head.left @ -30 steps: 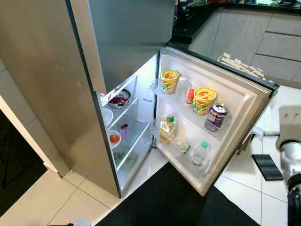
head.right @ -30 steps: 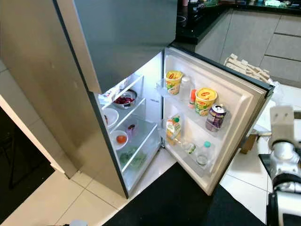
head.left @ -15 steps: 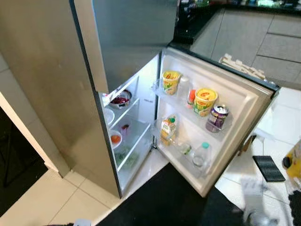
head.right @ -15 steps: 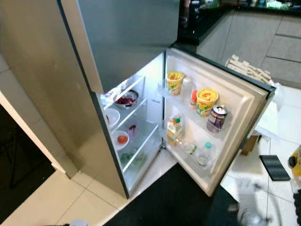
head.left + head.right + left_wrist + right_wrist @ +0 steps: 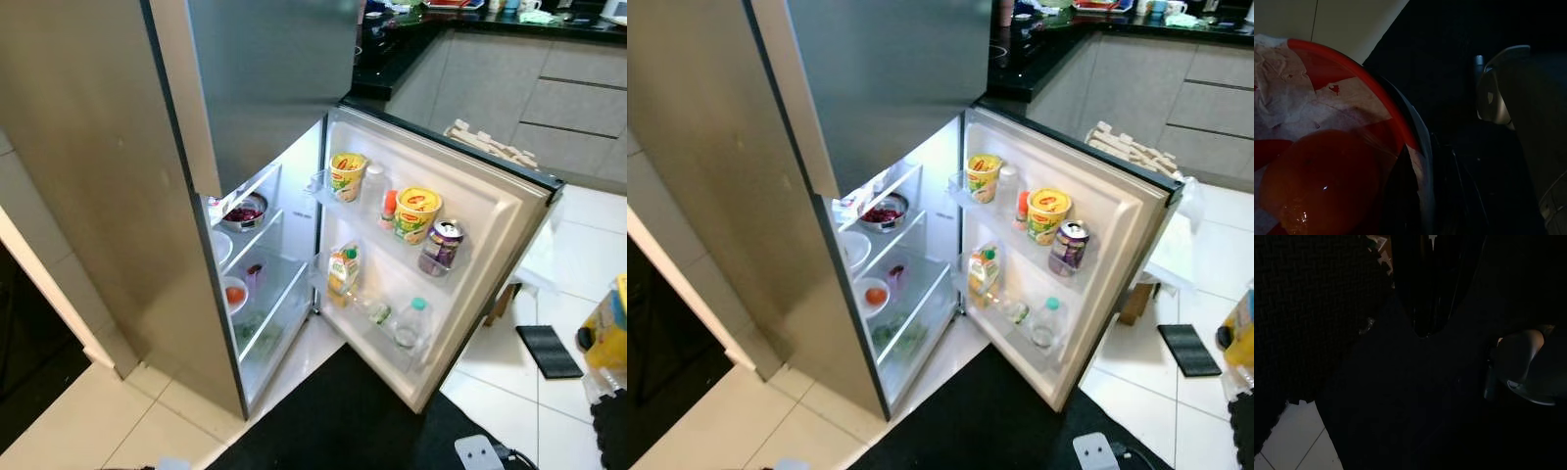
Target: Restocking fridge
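The fridge (image 5: 118, 196) stands with its lower door (image 5: 490, 245) swung wide open. The door shelves hold two yellow noodle cups (image 5: 418, 213), a purple can (image 5: 440, 247), a juice carton (image 5: 342, 273) and a clear bottle (image 5: 409, 323). Inside, the shelves carry a steel bowl (image 5: 245, 210) and small white bowls (image 5: 234, 294). In the left wrist view, my left gripper (image 5: 1422, 196) is shut on a red bowl (image 5: 1327, 161) covered in cling film, with something orange inside. My right gripper (image 5: 1424, 328) hangs low over the black mat.
A black mat (image 5: 343, 421) lies in front of the fridge on white tiles. A yellow pack (image 5: 609, 333) and a black pad (image 5: 549, 351) are on the floor to the right. Grey kitchen cabinets (image 5: 549, 88) stand behind the door.
My right arm, raised at the right edge a second ago, has dropped to the bottom edge of the eye views. The camera has shifted a little; the fridge contents are as before.
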Controlling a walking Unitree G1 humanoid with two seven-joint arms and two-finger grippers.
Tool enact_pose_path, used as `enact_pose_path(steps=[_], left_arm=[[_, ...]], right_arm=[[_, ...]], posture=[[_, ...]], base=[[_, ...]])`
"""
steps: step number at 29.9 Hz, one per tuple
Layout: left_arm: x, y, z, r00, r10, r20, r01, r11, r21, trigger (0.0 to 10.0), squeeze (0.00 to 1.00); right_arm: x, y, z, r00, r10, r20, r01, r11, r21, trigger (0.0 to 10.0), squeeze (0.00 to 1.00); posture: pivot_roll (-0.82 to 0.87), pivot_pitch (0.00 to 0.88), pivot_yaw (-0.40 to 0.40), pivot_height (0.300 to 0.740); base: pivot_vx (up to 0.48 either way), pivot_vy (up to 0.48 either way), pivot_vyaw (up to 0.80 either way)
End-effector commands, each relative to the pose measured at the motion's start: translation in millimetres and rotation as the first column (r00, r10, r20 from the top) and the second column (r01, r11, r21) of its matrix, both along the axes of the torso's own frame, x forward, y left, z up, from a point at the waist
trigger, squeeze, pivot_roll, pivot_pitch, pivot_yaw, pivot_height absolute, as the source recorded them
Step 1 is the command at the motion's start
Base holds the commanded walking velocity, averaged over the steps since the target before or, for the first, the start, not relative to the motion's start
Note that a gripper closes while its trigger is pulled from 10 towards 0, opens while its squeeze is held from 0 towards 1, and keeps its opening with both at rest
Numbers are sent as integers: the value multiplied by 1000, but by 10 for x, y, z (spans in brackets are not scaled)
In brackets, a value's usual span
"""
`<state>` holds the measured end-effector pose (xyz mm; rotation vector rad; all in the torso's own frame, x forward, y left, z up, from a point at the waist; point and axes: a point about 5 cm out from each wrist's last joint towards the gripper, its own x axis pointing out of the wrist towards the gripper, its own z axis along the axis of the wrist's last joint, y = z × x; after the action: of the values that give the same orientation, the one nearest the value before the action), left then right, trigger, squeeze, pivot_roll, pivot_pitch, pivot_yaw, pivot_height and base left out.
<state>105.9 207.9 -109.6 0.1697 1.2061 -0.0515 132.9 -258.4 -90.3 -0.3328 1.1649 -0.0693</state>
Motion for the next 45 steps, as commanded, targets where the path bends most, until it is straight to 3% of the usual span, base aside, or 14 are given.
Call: enact_pose_path(steps=[1,20,30,32,33,35,39,41,42,43,45], left_arm=[[-27,-73,-20,999,-34,-21,33,999,-15,10000,0],[-22,-69,-18,999,-37,-16,36,999,-12,10000,0],[18,-59,-5,999,-36,-4,36,999,-19,10000,0],[21,-59,-4,1000,-28,-1,28,999,-21,10000,0],[21,-59,-4,1000,-28,-1,28,999,-21,10000,0],[24,-61,-3,1000,-22,4,22,999,-24,10000,0],[24,-64,-3,1000,-18,6,18,999,-29,10000,0],[25,-70,-3,1000,-13,8,13,999,-32,10000,0],[25,-70,-3,1000,-13,8,13,999,-32,10000,0],[27,-79,-4,1000,-10,9,10,999,-35,10000,0],[27,-81,-4,1000,-9,9,10,999,-36,10000,0]], right_arm=[[65,49,9,1000,22,15,-22,1000,10,10000,0],[79,117,-4,997,73,9,-73,997,15,10000,0],[141,139,16,995,94,37,-95,995,21,10000,0],[314,140,94,989,67,129,-75,996,55,10000,0],[314,140,94,989,67,129,-75,996,55,10000,0],[535,122,217,970,27,242,-52,994,98,10000,0],[705,97,327,947,3,322,-46,991,126,10000,0],[889,74,462,915,-5,405,-62,986,152,10000,0],[889,74,462,915,-5,405,-62,986,152,10000,0],[1089,74,623,871,-12,491,-97,976,197,10000,0],[1145,77,671,857,-18,515,-108,971,214,10000,0]], posture=[[-30,0,4,740],[-30,0,11,740],[-30,0,13,740],[-33,0,11,740],[-33,0,11,740],[-33,0,11,740],[-33,0,11,740],[-34,0,7,740],[-34,0,7,740],[-35,0,4,740],[-35,0,4,740]], base=[[341,0,0],[342,0,0],[0,-268,0],[0,-469,0],[0,-465,0],[0,-135,0],[0,0,0],[0,0,0],[0,0,0],[0,0,0],[0,0,0]])
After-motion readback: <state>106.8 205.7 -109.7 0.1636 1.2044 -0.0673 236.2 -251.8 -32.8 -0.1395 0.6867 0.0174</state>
